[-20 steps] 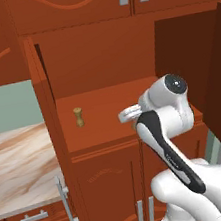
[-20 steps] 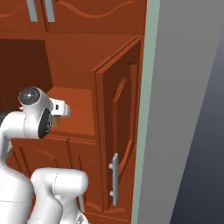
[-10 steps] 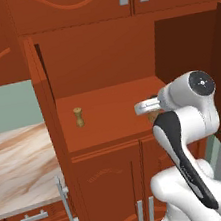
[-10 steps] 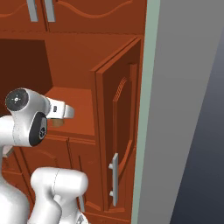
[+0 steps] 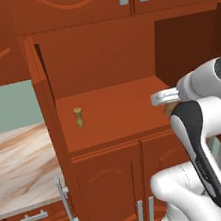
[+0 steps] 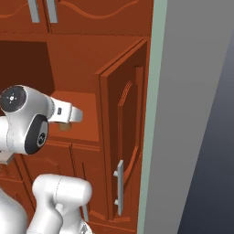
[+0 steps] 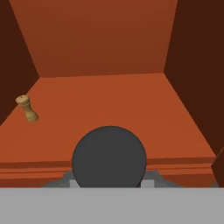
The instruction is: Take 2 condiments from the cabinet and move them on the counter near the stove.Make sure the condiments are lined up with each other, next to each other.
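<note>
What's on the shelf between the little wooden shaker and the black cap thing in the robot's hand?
Nothing: in the hand view only bare red-brown cabinet shelf lies between the tan-topped shaker and the black-capped shaker in the gripper.

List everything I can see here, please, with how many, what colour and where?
Wooden shaker: one, light brown with tan top, upright on the left of the cabinet shelf.
Black-capped shaker: one, round black cap, between the gripper's fingers at the shelf's front edge.
Cabinet: one, red-brown, open.
Cabinet doors: two, red-brown, swung open, one on the left and one on the right, silver bar handles.
Counter: one, beige-pink marble look, left of the cabinet.
Gripper: one, closed on the black-capped shaker.
</note>
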